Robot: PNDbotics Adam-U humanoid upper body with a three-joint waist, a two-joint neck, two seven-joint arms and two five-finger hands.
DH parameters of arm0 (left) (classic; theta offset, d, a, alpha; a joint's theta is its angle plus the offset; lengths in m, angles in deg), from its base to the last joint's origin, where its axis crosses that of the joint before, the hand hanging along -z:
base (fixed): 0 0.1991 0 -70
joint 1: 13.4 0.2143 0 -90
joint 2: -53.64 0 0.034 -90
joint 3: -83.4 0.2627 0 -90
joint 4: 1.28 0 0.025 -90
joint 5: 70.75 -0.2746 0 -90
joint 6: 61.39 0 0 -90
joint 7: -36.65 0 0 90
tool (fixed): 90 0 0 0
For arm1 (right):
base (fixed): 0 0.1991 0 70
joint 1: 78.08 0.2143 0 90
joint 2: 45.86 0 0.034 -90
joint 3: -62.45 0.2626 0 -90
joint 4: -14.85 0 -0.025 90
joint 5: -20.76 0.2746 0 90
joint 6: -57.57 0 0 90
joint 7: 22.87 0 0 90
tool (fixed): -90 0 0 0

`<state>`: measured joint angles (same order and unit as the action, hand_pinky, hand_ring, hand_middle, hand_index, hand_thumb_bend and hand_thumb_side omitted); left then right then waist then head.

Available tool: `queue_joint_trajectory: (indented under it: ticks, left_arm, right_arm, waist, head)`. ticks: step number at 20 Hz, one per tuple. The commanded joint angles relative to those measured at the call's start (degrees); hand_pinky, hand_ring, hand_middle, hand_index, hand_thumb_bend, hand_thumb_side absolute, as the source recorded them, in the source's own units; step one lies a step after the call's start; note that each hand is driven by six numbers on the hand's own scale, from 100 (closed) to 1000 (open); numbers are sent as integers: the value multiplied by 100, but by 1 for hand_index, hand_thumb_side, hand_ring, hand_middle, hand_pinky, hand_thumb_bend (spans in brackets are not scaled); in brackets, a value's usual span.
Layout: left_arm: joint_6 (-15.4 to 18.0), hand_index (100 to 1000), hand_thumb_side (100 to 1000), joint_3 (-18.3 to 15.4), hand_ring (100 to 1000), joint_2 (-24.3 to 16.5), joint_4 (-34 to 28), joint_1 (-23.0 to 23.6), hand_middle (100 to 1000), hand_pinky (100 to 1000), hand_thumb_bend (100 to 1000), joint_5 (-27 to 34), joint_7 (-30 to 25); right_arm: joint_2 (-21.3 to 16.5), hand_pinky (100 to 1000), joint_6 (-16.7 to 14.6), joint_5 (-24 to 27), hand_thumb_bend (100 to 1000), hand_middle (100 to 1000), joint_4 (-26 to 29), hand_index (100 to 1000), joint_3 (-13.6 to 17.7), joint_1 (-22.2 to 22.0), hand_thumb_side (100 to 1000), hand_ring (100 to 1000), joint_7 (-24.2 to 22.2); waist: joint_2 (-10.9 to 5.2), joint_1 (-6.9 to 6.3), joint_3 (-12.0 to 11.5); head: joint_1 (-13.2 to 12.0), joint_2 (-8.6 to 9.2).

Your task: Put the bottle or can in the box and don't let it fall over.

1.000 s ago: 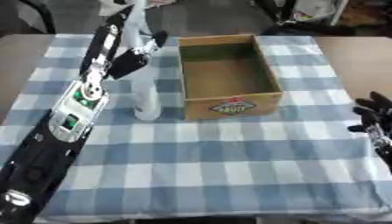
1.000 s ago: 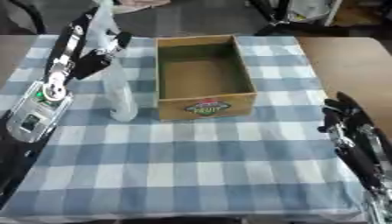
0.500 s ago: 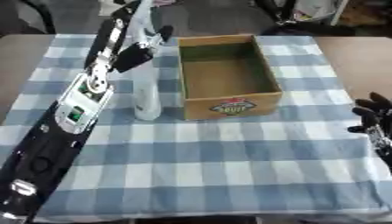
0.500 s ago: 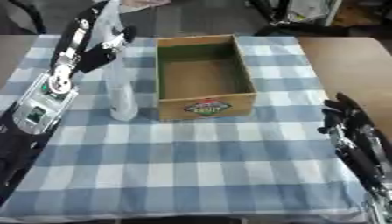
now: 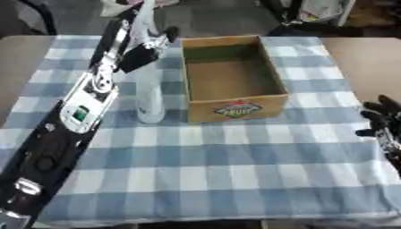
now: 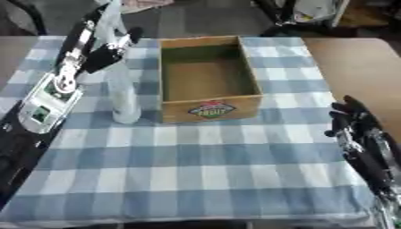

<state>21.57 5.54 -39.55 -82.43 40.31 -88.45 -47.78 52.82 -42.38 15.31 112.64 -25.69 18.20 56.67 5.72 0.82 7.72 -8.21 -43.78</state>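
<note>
A tall clear bottle [image 5: 150,100] stands upright on the checked cloth, just left of the open cardboard box [image 5: 235,107]. My left arm reaches in from the lower left, and my left hand [image 5: 139,54] has its black fingers curled round the bottle's upper part. The bottle's foot rests on the cloth near the box's front left corner. The box has a fruit label on its front wall and nothing inside. My right hand [image 6: 349,121] rests open at the right edge of the cloth, fingers up, away from the box.
A blue and white checked cloth [image 5: 235,174] covers the brown table [image 6: 352,58]. Dark chair legs and clutter stand beyond the far edge. Bare cloth lies in front of the box and between the box and my right hand.
My left arm has shifted slightly along the bottle, with the hand staying at its upper part. The bottle stands in the same spot. The right hand has not moved.
</note>
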Motion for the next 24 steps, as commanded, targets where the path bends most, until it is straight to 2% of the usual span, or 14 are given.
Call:
queue_joint_trajectory:
  ticks: [1, 14, 24]
  left_arm:
    - [16, 944, 734, -1, 749, -108, -8, -135, 786, 791, 520, 90, -127]
    - [-28, 946, 748, -22, 751, -149, 123, -162, 791, 792, 514, 117, -128]
    - [13, 915, 742, 13, 726, -128, 190, -243, 735, 787, 424, 269, -89]
  right_arm:
    - [-59, 684, -5, 38, 158, 861, 66, 1000, 6, 62, 647, 885, -18]
    - [-53, 684, -4, 44, 157, 857, 60, 1000, 14, 55, 648, 885, -21]
    - [-43, 683, -2, 48, 157, 857, 53, 1000, 14, 47, 649, 881, -26]
  waist:
    - [-89, -6, 11]
    - [-101, 0, 21]
    - [-105, 4, 47]
  head:
    - [-22, -33]
    - [-34, -33]
    - [-52, -33]
